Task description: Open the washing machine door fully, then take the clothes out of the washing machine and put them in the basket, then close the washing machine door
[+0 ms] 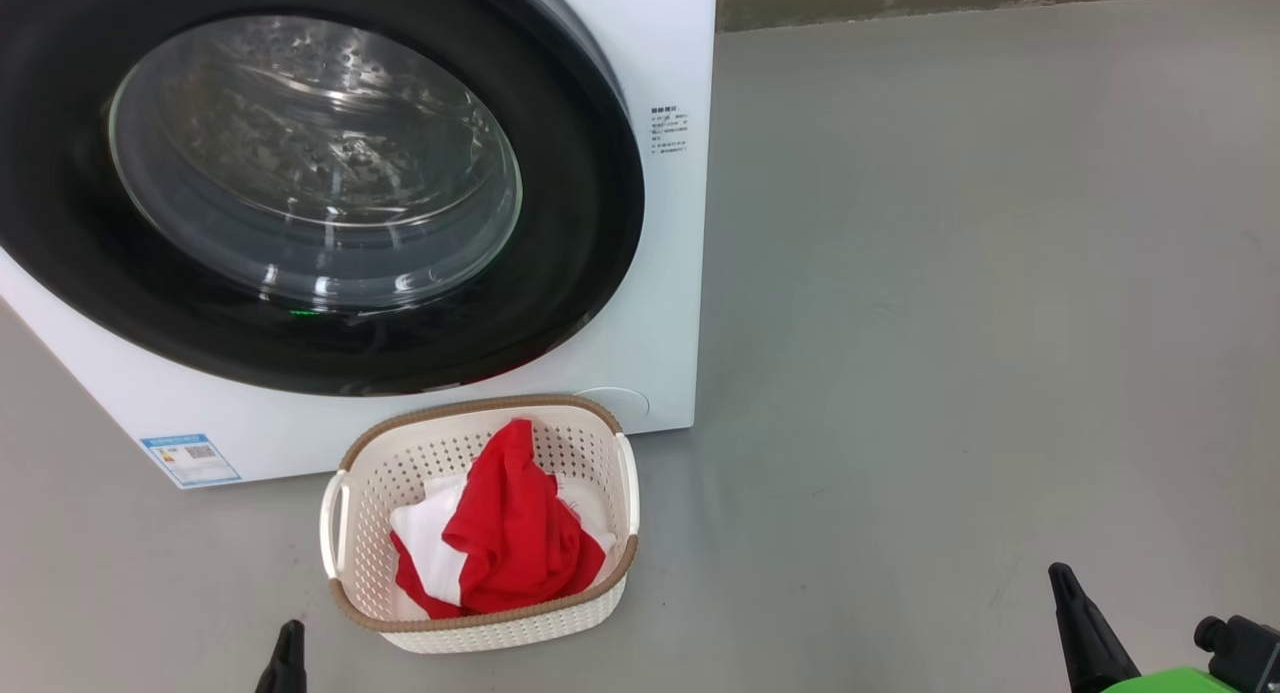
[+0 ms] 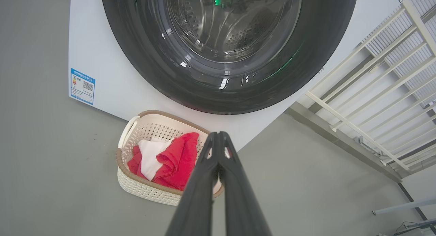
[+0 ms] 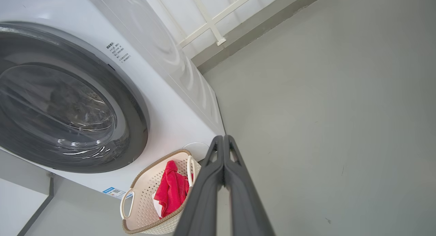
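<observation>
Where one shut door (image 1: 585, 223) looms, one basket (image 1: 480, 405) sits.

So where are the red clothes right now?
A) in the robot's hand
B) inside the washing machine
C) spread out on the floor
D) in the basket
D: the red and white clothes lie heaped inside the basket, which stands on the floor just in front of the washing machine.
</observation>
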